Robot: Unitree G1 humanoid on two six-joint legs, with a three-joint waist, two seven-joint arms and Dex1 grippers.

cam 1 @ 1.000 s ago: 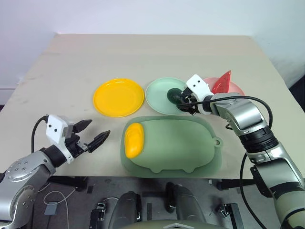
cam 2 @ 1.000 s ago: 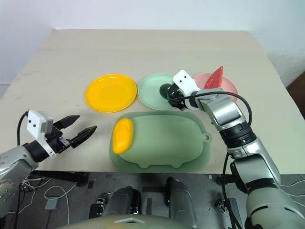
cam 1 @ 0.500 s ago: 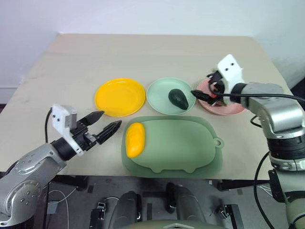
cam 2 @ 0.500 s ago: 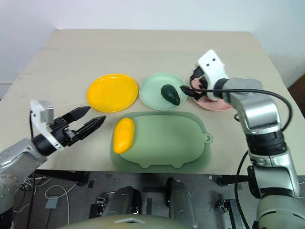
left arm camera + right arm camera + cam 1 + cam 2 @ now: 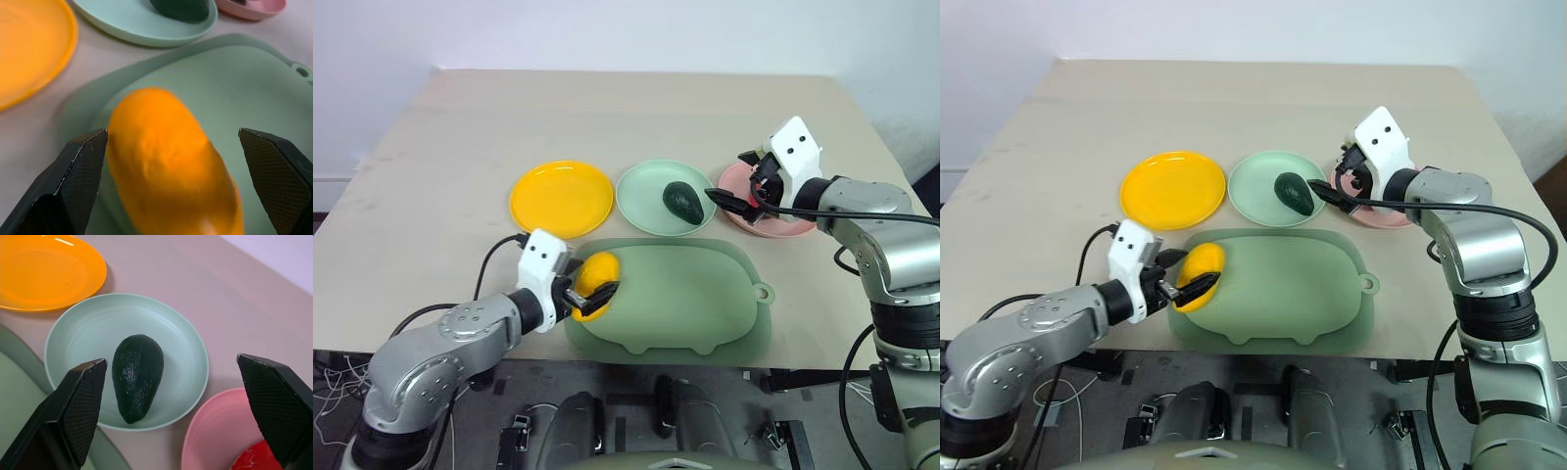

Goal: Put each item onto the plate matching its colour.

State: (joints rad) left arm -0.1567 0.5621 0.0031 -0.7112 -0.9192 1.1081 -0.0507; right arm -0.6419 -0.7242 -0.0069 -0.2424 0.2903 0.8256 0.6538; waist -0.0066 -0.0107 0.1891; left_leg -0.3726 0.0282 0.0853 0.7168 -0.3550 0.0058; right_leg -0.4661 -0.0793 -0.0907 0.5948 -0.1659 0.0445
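Yellow-orange mango (image 5: 592, 285): one, lying at the left end of the cutting board (image 5: 690, 304), straddled by the left gripper (image 5: 588, 294), whose fingers are spread wide to either side of it and not yet closed.

Step in hand, as judged: the mango is to be grasped. The fingers should be closed across its narrow width near the middle, so that the rounded skin is not squeezed out, and it should be lifted clear of the board before being carried to the yellow plate (image 5: 561, 199), just beyond on the left.

Plates: three, in a far row; yellow bare, green plate (image 5: 641, 196) holding one avocado (image 5: 683, 203), pink plate (image 5: 773, 225) with a red piece seen in it.

Right gripper (image 5: 736, 192): wide, holding nothing, raised between the green and pink plates.
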